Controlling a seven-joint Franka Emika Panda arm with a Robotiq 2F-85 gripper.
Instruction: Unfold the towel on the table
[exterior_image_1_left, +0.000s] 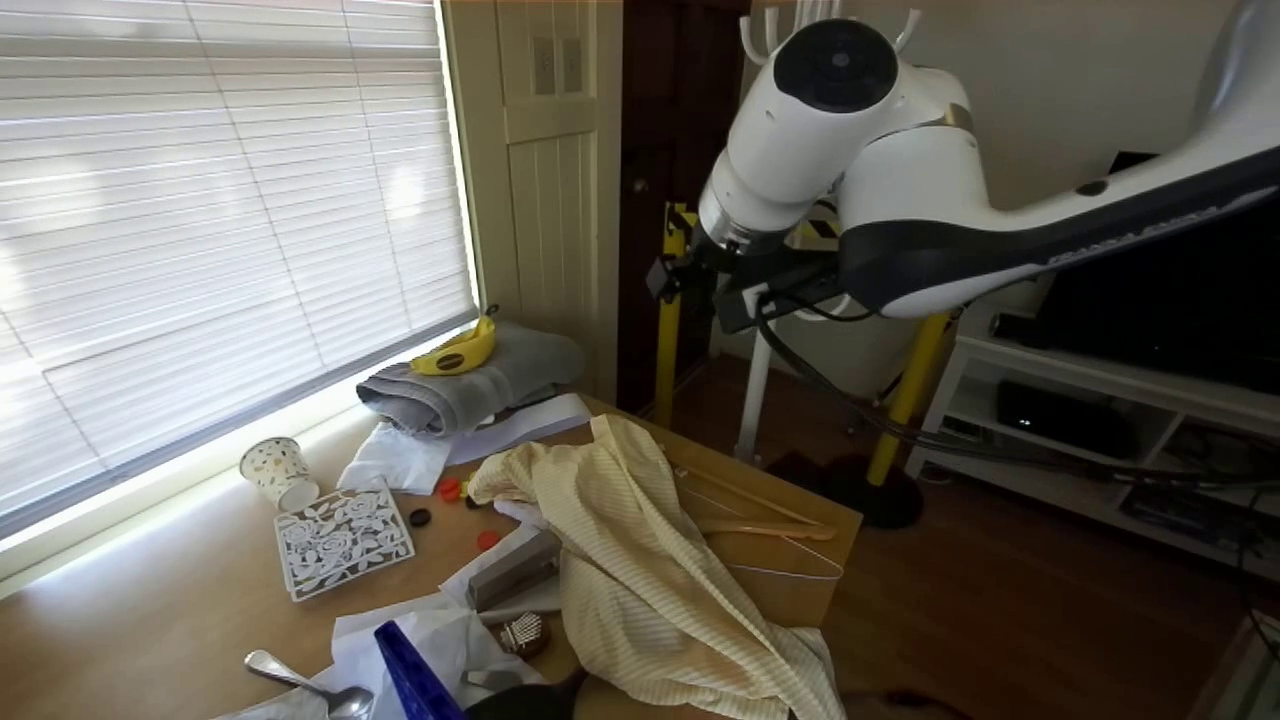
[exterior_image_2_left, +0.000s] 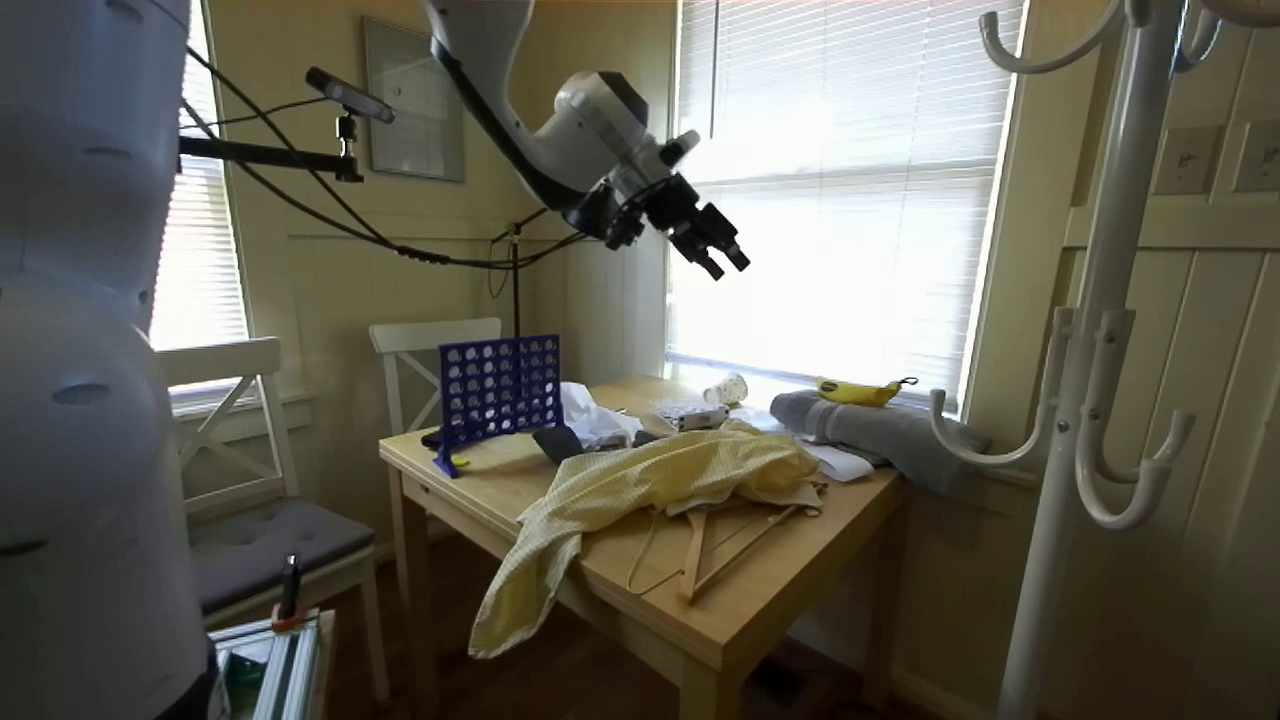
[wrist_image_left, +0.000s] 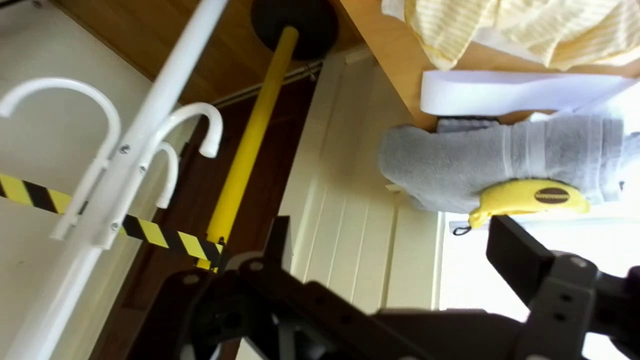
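"Towel (exterior_image_1_left: 648, 560)?"

"Crumpled, draped over the desk (exterior_image_2_left: 765, 592) edge opposite the window (exterior_image_2_left: 840, 250)."

"In the way?"

"Wooden hanger (exterior_image_2_left: 693, 560) partly underneath; blue rack (exterior_image_2_left: 516, 390) near that edge; grey cloth (wrist_image_left: 455, 157) at a window-side corner."

"Room?"

"Desk surface shows between hanger and nearest corner. Pincer (wrist_image_left: 390, 225) spread wide, high up."

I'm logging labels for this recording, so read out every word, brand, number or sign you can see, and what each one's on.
"FRANKA": on the robot arm's black forearm strip, in an exterior view; the lettering after it is smeared.
Banana-shaped yellow pouch, wrist view: pale lettering on its dark oval label, too blurred to read.
Black-and-yellow striped tape, wrist view: stripes only, no wording visible.
No numbers can be made out.
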